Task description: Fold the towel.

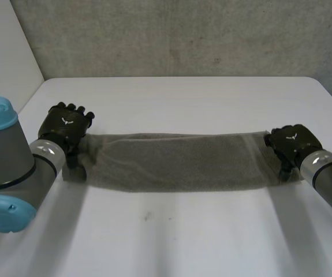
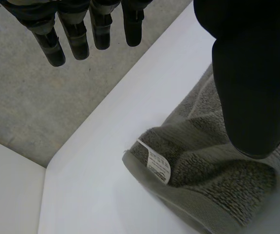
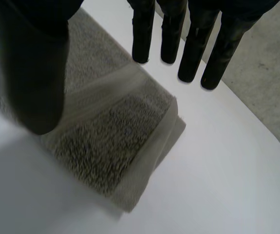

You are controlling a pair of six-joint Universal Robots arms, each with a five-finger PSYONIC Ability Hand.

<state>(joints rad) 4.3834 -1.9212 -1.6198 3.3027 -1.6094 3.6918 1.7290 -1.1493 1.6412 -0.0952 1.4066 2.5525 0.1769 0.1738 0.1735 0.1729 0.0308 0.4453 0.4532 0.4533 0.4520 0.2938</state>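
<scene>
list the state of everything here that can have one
towel: folded into a long strip, lying flat on the table between the two hands
label: showing, at the towel's end by the left hand
left hand: open, fingers straight, over the towel's left end
right hand: open, fingers straight, over the towel's right end

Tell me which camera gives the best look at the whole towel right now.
The head view: the towel lies end to end as a long strip between the left hand and the right hand. The left wrist view gives one end's corner with its label; the right wrist view gives the other end's hemmed corner.
</scene>
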